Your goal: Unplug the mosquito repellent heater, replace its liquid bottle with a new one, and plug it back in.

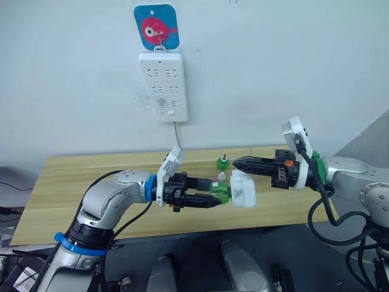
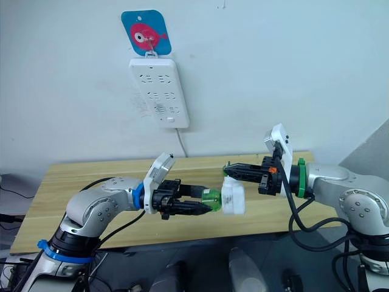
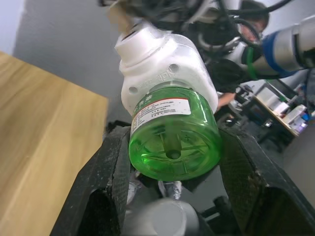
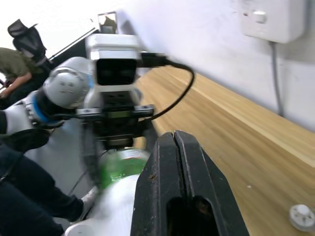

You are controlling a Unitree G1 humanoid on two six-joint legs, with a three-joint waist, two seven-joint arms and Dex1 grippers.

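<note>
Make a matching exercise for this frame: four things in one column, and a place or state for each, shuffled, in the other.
Things:
1. green liquid bottle
2. mosquito repellent heater
3. power strip
4. small green bottle

Places or states:
A. hangs on the wall under a blue fish hook
B. stands alone on the wooden table
C. gripped between the left gripper's fingers
D. held above the table edge, attached to the green liquid bottle's top, below the right gripper

Pairs: 1-C, 2-D, 3-A, 4-B
</note>
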